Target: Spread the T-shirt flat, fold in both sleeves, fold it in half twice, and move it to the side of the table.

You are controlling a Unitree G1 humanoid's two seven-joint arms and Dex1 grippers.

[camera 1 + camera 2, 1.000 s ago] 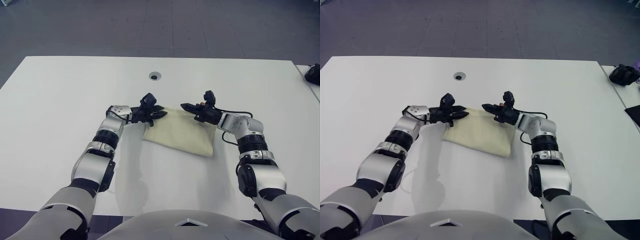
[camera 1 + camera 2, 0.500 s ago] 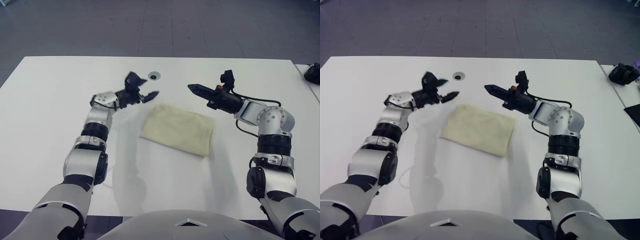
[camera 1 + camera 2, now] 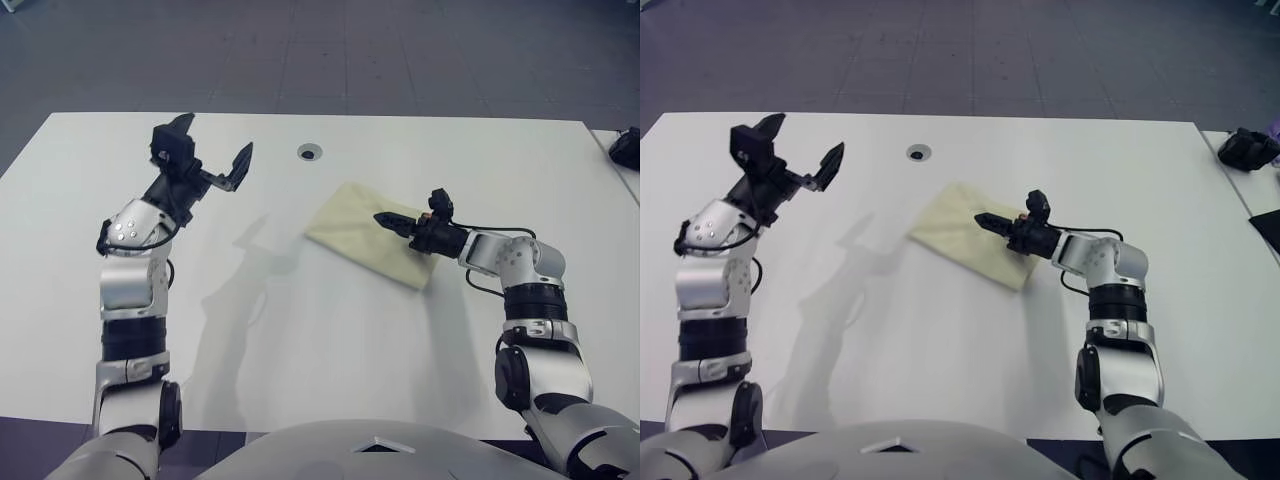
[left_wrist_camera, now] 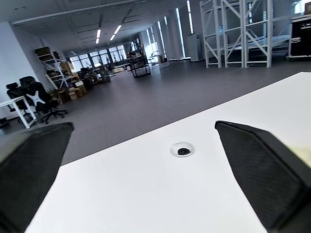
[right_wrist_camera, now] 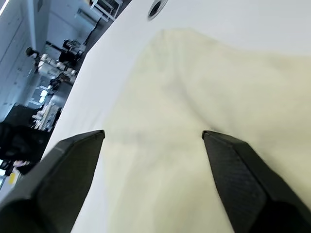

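The pale yellow T-shirt (image 3: 365, 232) lies folded into a small rectangle on the white table (image 3: 300, 330), right of centre and turned at an angle. My right gripper (image 3: 388, 220) is low over its right half, open, with the cloth (image 5: 160, 87) spread under and between the two black fingers (image 5: 73, 160). Whether the fingertips touch the cloth is unclear. My left gripper (image 3: 212, 148) is raised above the table's left part, well away from the shirt, open and holding nothing. Its dark pads (image 4: 262, 165) frame the bare tabletop.
A round cable hole (image 3: 310, 152) sits in the table behind the shirt, also seen as the hole (image 4: 183, 151) from the left wrist. A black object (image 3: 1248, 148) rests on another surface past the table's right edge. Bare tabletop lies in front and to the left.
My left arm has swung up and out to the left, away from the shirt. My right gripper has come down onto the shirt, which has turned and slid slightly right and back.
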